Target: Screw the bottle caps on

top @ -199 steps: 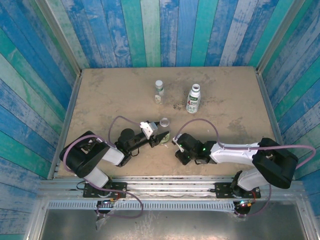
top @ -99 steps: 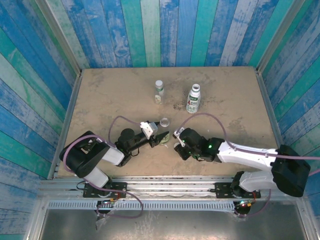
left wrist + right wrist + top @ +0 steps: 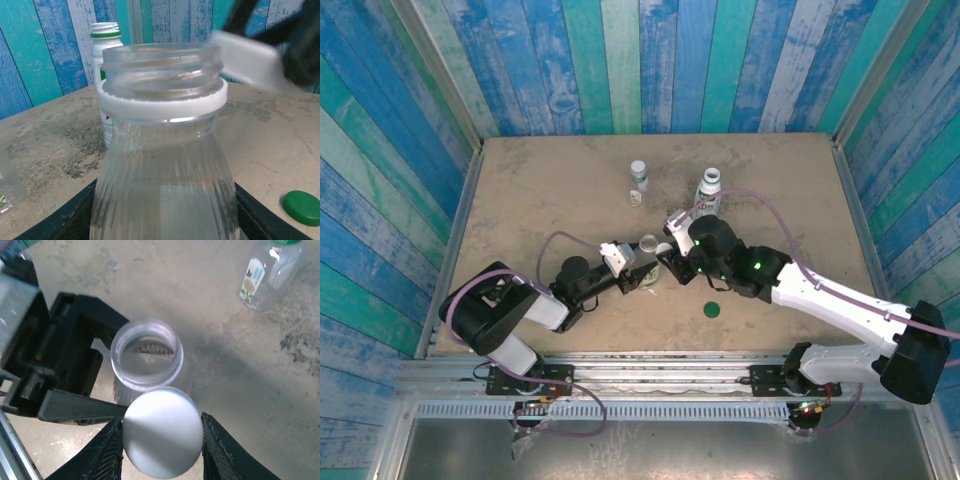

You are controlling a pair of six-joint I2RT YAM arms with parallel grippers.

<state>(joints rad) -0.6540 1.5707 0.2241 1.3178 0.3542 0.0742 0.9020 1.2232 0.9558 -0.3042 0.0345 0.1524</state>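
There are three bottles point(image 3: 638, 175), one loose white cap point(image 3: 162, 432) and one loose dark green cap point(image 3: 713, 309).

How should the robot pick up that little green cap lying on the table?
Pinch the green cap across its round rim, coming straight down from above. It lies flat and low on the table, so a sideways approach would probably scrape it.

Left wrist: clear ribbed plastic bottle point(image 3: 162, 165) runs off the bottom edge and covers most of the white-wrapped plastic bottle with green print point(image 3: 102, 52) behind it. White round plastic cap point(image 3: 247, 62) upper right is blurred. Right wrist: slim clear plastic bottle with a label point(image 3: 272, 270) clipped by the top edge, print unreadable.
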